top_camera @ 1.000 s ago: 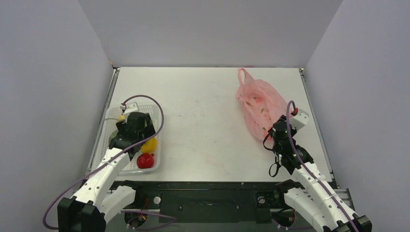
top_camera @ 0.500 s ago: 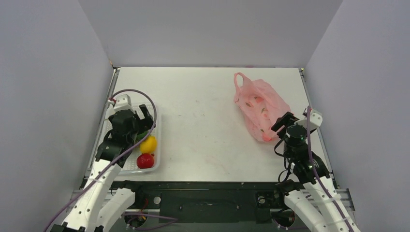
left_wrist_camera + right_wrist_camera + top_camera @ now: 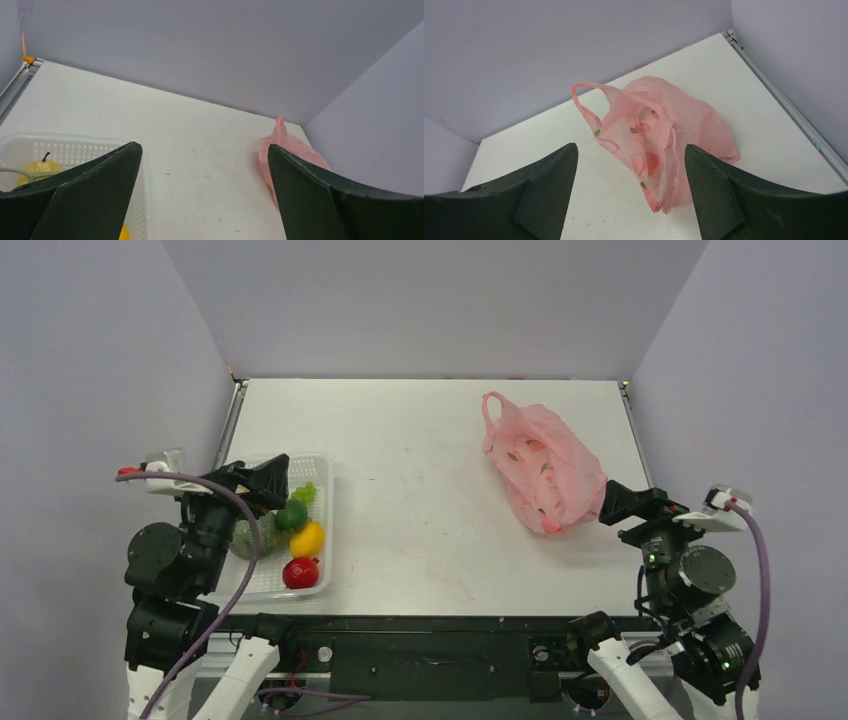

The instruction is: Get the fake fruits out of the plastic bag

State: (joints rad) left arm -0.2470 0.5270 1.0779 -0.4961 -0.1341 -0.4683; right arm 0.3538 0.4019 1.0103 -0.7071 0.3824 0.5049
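Note:
The pink plastic bag (image 3: 545,465) lies crumpled at the far right of the table, one loop handle pointing to the back. It also shows in the right wrist view (image 3: 649,130) and the left wrist view (image 3: 292,150). The fake fruits lie in the clear tray (image 3: 322,502): a red round one (image 3: 300,572), a yellow lemon (image 3: 307,539), a green round one (image 3: 291,516) and light green grapes (image 3: 305,492). A small yellow fruit with a stem (image 3: 40,169) shows in the tray. My left gripper (image 3: 258,475) is open and empty, raised over the tray. My right gripper (image 3: 635,505) is open and empty, near the bag's near end, apart from it.
Grey walls close in the table on three sides. A metal rail (image 3: 655,490) runs along the right edge, another (image 3: 228,425) along the left. The tray's rim (image 3: 75,137) sits close to the left rail.
Both arms have drawn back toward the near edge and risen. The left gripper has lifted off the tray. The right gripper has moved away from the bag, which has shifted slightly left.

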